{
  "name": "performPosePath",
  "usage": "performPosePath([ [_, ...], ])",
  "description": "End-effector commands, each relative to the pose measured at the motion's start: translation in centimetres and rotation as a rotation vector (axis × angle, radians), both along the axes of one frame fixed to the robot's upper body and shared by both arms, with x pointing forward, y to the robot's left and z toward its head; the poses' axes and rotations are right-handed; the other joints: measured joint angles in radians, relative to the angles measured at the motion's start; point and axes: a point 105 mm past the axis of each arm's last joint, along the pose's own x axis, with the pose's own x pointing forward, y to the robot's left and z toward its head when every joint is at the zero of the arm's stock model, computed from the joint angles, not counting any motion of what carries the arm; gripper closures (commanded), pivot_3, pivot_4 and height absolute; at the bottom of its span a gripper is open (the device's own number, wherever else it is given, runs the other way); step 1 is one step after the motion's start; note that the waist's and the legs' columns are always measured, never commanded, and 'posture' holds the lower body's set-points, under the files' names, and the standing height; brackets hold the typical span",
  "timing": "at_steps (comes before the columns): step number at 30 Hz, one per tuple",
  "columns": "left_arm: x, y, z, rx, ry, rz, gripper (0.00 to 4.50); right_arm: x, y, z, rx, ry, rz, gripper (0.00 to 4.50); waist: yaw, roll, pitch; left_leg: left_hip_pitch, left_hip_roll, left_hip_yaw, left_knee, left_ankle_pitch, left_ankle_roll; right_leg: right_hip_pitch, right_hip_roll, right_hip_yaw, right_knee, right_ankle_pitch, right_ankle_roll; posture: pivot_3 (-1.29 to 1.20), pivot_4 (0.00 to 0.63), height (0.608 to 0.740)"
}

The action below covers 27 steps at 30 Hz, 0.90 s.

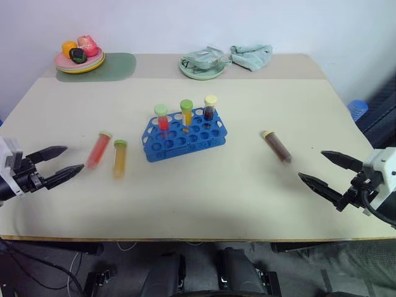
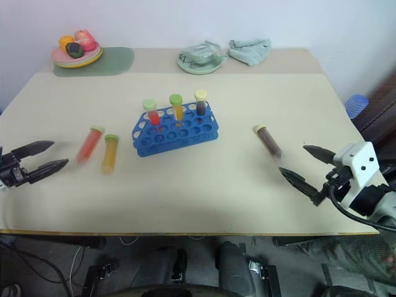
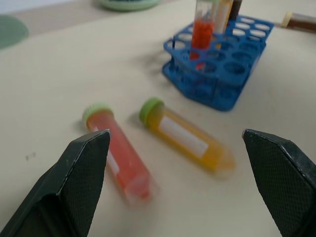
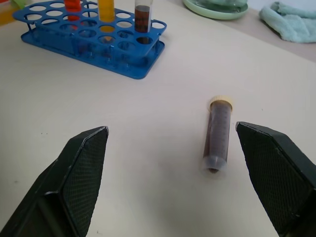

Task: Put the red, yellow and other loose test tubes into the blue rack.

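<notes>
The blue rack (image 1: 185, 134) stands mid-table with three capped tubes upright in its back row: red, orange-yellow and dark brown. Left of it two loose tubes lie flat side by side, a red one (image 1: 98, 149) and an orange-yellow one (image 1: 119, 159). A dark brown tube (image 1: 276, 146) with a pale cap lies to the rack's right. My left gripper (image 1: 59, 163) is open at the table's left edge, pointing at the red and yellow tubes (image 3: 185, 138). Near the right edge my right gripper (image 1: 325, 172) is open, just short of the brown tube (image 4: 217, 136).
At the back left a plate of toy fruit (image 1: 79, 60) sits on a green mat. A pale green dish (image 1: 202, 65) and a crumpled cloth (image 1: 252, 55) lie at the back middle. The table's front edge (image 1: 185, 237) runs close below both grippers.
</notes>
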Motion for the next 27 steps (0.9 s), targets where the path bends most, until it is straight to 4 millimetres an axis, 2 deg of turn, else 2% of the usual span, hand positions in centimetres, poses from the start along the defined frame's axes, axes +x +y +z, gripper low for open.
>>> performPosePath([
  [1, -0.2, 0.8, 1.6, 0.052, -0.047, -0.004, 0.12, -0.2, 0.6, 1.4, -0.024, -0.045, 0.017, 0.25, 0.0, 0.0, 0.0, 0.0, 0.0, 0.0, 0.0, 0.0, 0.0, 0.0, 0.0, 0.0, 0.0, 0.0, 0.0, 0.0, 0.15, 0.74],
  [19, 0.1, -0.9, 1.5, -0.051, -0.034, -0.098, 0.12, 0.6, 1.7, 2.2, 0.001, -0.032, 0.029, 0.25, 0.0, 0.0, 0.0, 0.0, 0.0, 0.0, 0.0, 0.0, 0.0, 0.0, 0.0, 0.0, 0.0, 0.0, 0.0, 0.0, 0.15, 0.74],
  [24, 0.1, -0.8, 1.5, -0.063, -0.042, -0.094, 0.12, 1.2, 1.4, 2.5, 0.012, -0.024, 0.02, 0.25, -0.001, 0.0, 0.0, 0.0, 0.0, 0.0, 0.0, 0.0, 0.0, 0.0, 0.0, 0.0, 0.0, 0.0, 0.0, 0.0, 0.15, 0.74],
  [27, 0.1, -1.8, 1.9, -0.108, -0.052, -0.131, 0.12, 1.8, 1.1, 2.3, 0.004, -0.005, -0.027, 0.25, 0.0, 0.0, 0.0, 0.0, 0.0, 0.0, 0.0, 0.0, 0.0, 0.0, 0.0, 0.0, 0.0, 0.0, 0.0, 0.0, 0.15, 0.74],
])
